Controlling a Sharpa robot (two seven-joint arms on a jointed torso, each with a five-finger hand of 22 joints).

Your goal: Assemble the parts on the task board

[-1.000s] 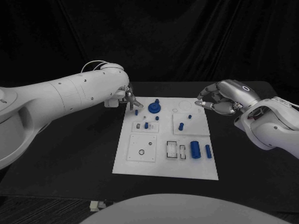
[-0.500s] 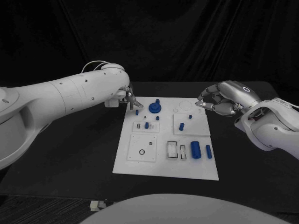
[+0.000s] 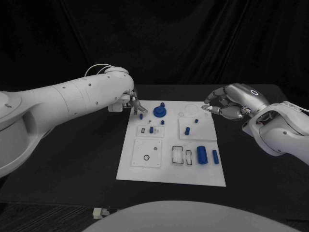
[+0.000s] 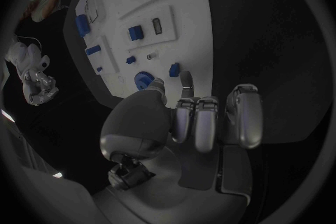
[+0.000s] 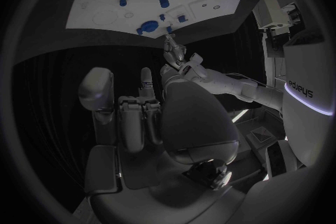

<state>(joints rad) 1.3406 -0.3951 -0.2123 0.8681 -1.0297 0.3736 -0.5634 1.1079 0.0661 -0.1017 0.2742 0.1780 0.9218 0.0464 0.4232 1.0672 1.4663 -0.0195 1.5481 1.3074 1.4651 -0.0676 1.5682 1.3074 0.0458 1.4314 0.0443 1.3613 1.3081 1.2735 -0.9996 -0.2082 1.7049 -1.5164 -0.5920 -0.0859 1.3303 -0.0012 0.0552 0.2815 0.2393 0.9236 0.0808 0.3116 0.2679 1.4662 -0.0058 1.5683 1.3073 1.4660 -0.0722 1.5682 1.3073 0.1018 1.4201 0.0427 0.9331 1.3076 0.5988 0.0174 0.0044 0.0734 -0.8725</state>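
At the middle of the black surface (image 3: 71,164) the white task board (image 3: 170,170) is laid flat, its long side running away from the robot. Blue parts are seen on it: a round knobbed part (image 3: 159,112) near the far edge, a small peg (image 3: 140,116) at the far left corner, a short peg (image 3: 187,130) right of centre, and a large cylinder (image 3: 202,154) with a slimmer bar (image 3: 215,156) just beside it toward the near right.

The left robot hand (image 3: 134,102) is held over the board's far left corner, just beside the small peg. In the left wrist view its fingers (image 4: 199,120) are curled in side by side, one fingertip extended toward the peg (image 4: 174,69); whether the peg is touched cannot be told, and nothing is seen held.

The right robot hand (image 3: 225,104) is held off the board's far right corner, above the surface, apart from all parts. Its fingers (image 5: 138,112) are curled inward with nothing between them.
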